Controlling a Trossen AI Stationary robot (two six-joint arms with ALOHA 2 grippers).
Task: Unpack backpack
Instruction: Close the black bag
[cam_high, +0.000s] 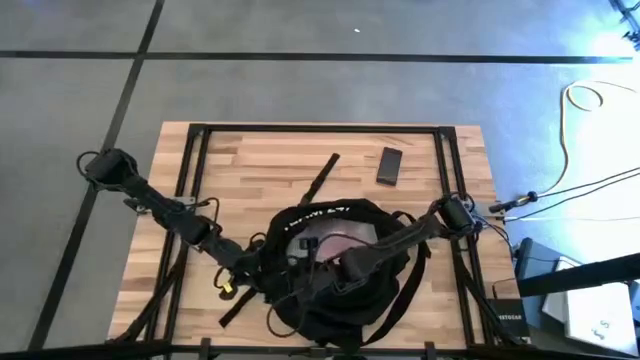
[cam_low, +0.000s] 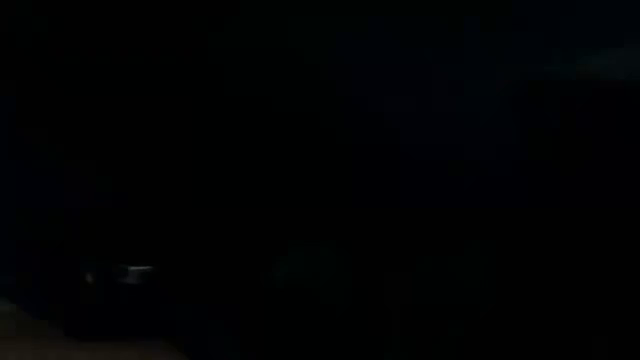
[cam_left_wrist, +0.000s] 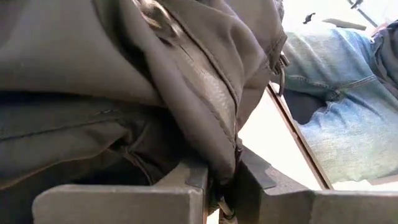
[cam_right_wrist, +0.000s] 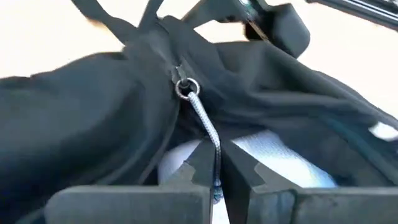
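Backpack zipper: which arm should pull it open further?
Right, probably. The right gripper is already pinched on the zipper pull cord of the backpack, while the left gripper only clamps a fabric fold, anchoring it.

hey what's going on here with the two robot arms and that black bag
Both arms are working on a black backpack lying on the near part of the wooden table. The left gripper is shut on a fold of its fabric at the bag's left edge. The right gripper is shut on the zipper pull cord. The bag is partly open, with something pale showing inside. A small dark phone-like object lies apart.
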